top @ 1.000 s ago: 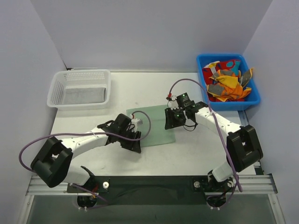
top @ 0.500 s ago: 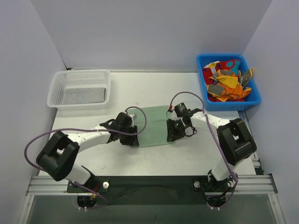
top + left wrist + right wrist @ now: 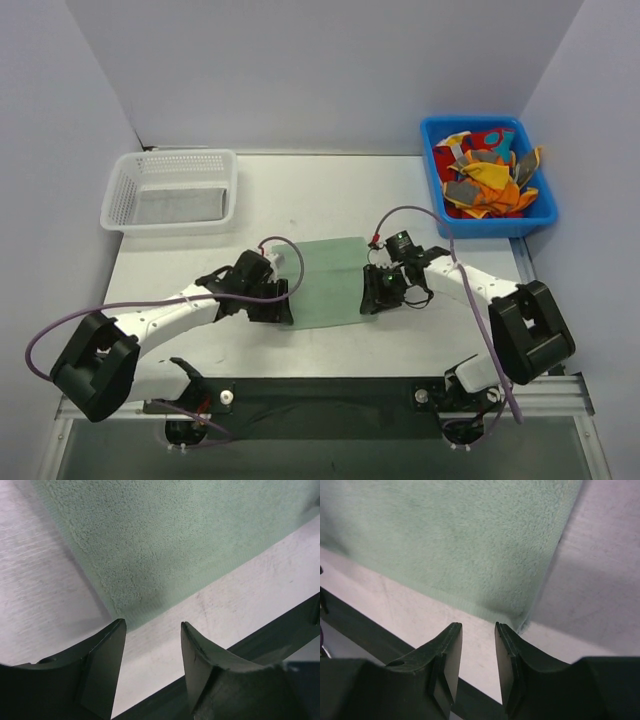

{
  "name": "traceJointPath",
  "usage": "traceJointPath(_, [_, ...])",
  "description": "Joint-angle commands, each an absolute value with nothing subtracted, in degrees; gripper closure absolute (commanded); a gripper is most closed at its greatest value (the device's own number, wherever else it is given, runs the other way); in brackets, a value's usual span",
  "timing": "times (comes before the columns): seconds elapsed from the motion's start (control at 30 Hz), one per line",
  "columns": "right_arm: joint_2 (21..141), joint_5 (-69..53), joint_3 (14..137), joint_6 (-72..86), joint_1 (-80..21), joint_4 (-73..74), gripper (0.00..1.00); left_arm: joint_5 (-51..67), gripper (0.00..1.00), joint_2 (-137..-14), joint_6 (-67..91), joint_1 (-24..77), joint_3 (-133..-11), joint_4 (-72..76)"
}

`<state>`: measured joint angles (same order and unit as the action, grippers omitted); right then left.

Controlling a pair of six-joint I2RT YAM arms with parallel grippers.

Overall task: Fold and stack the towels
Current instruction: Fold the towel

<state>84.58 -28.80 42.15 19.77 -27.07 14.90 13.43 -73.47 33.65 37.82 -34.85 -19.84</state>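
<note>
No readable text, labels, brands or numbers anywhere.

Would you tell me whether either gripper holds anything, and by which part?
Nothing is held: the left gripper and right gripper are both open, each poised at a near corner of the green towel.

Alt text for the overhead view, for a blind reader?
A green towel lies flat on a table, the left gripper and right gripper at its near corners. A white basket sits far left, a blue bin of towels far right.
</note>
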Motion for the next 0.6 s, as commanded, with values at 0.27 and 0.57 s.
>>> traceJointPath(0.27, [86.73,-27.78,55.72,31.44,-24.70,-10.14,0.55,11.33,0.44,-80.49,37.87,28.31,-49.83,-2.23])
traceJointPath(0.57, [104.49,-24.96,58.71,41.04,-24.78,-37.23,0.53,13.80,0.52,-101.06,42.63,26.54,-57.13,16.96])
